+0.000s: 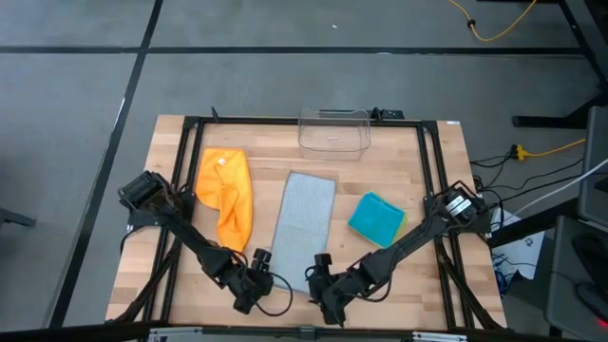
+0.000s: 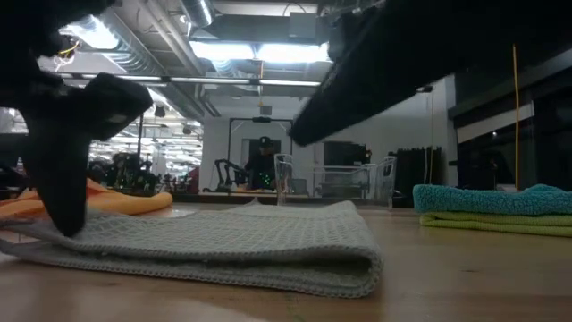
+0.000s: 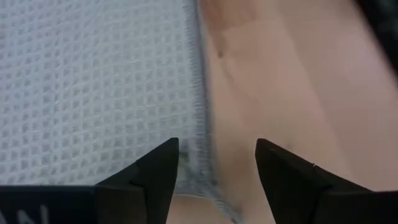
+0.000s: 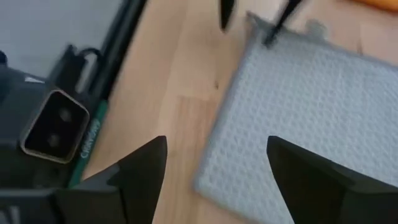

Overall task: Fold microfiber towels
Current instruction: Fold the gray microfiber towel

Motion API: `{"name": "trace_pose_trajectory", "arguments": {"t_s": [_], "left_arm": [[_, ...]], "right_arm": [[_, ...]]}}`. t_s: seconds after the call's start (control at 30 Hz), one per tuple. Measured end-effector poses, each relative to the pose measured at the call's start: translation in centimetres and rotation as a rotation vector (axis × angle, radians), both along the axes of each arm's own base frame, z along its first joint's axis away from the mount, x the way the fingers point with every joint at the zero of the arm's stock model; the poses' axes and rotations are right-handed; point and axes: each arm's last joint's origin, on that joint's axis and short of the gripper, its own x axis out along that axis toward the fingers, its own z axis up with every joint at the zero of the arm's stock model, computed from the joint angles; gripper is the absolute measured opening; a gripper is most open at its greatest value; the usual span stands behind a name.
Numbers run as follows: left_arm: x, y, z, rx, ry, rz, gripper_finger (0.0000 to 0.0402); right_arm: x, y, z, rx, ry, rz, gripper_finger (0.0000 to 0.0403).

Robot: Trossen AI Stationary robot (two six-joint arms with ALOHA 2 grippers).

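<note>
Grey towel (image 1: 306,228) lies flat on the wooden counter (image 1: 437,285) as a long narrow strip — folded, with the rounded fold edge visible in the low view. Left pincer (image 1: 263,269) sits at the strip's near left corner, fingers (image 3: 158,171) apart, empty, straddling the stitched hem. Right pincer (image 1: 318,275) sits at the near right corner, fingers (image 4: 146,163) likewise apart and empty, well above the cloth edge.

Orange towel (image 1: 226,190) lies crumpled, unfolded, just to the left of the grey strip. Teal towel (image 1: 375,218) is folded small to the right of the strip — stacked on the lime green towel (image 2: 496,224), as the low view shows. Clear plastic bin (image 1: 333,130) stands at the far edge of the counter, beyond the grey towel.
</note>
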Motion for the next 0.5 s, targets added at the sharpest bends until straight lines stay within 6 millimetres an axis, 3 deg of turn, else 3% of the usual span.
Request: {"name": "trace_pose_trajectory", "arguments": {"t_s": [0.23,0.5], "left_arm": [[0.3,0.0,-0.9,0.025,0.003,0.026,0.0205],[0.3,0.1,-1.0,0.013,0.017,0.038,0.0205]], "right_arm": [[0.2,0.4,-3.6,-0.033,0.082,0.070,0.0279],[0.6,0.2,-4.8,0.022,0.115,-0.026,0.0257]]}}
